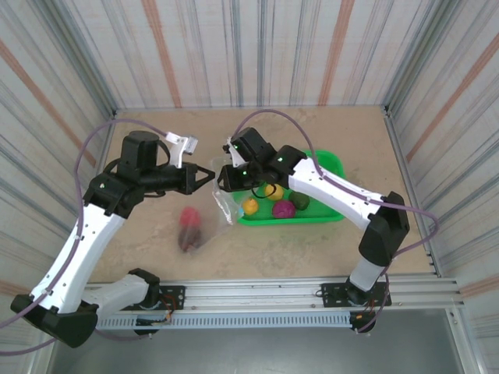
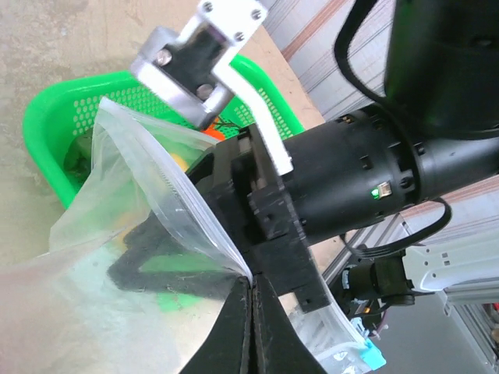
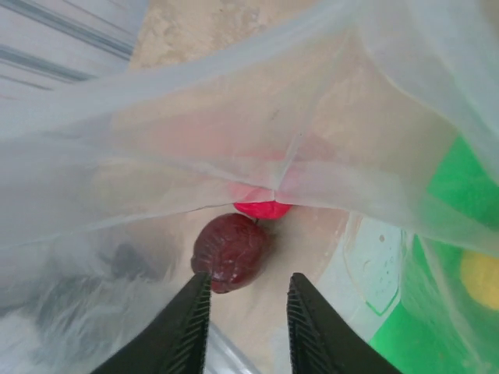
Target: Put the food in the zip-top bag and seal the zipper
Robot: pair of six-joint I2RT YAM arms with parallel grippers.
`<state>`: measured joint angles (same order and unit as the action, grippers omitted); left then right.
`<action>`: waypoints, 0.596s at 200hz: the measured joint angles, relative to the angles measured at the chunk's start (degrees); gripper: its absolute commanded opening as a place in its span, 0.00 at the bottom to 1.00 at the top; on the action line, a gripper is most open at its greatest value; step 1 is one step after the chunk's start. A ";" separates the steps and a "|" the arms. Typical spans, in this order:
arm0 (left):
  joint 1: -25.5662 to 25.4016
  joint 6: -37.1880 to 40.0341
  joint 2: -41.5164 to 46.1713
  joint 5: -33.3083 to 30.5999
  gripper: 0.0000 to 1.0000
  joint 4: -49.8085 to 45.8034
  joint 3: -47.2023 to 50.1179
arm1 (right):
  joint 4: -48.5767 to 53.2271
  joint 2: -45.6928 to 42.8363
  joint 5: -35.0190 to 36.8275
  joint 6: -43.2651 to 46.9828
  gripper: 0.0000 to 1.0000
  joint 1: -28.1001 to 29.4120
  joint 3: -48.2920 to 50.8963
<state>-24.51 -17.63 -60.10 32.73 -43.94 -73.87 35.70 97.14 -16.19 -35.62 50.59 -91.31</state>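
Note:
My left gripper is shut on the mouth edge of the clear zip-top bag and holds it up off the table. The zipper runs as a ribbed strip along that raised edge. My right gripper reaches into the bag's mouth, its fingers apart with nothing between them. Just beyond them, inside the bag, lie a maroon piece of food and a pink-red piece; from above both show as one clump. More food sits in the green basket: yellow, purple and dark green.
The green mesh basket stands right of the bag, under the right forearm. Striped walls close in the table on three sides. An aluminium rail runs along the near edge. The two grippers are almost touching above the bag.

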 measured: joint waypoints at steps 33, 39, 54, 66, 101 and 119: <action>0.00 2.84 -0.92 -2.34 0.00 -2.16 -4.15 | -2.73 -3.45 -0.20 -0.44 0.09 -0.37 0.63; 0.00 3.48 -1.36 -2.82 0.00 -2.54 -5.07 | -3.15 -4.02 -0.17 -0.44 0.08 -0.44 0.61; 0.00 4.66 -2.36 -4.09 0.00 -2.82 -6.49 | -3.74 -5.42 -0.13 -0.37 0.03 -0.92 0.55; -0.13 5.44 -2.97 -4.96 0.00 -2.84 -6.78 | -3.80 -6.45 0.07 -0.26 0.03 -1.70 0.39; -3.50 6.75 -4.17 -8.37 0.00 -2.99 -6.75 | -3.45 -9.92 1.40 0.24 0.22 -5.46 0.22; -5.01 7.15 -4.50 -9.92 0.00 -2.95 -6.56 | -2.56 -11.80 1.79 0.61 0.35 -7.26 -0.04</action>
<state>-29.52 -10.48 -64.60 22.81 -46.89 -80.42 33.15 85.34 -14.39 -35.00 43.33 -91.35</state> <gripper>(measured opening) 0.044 0.270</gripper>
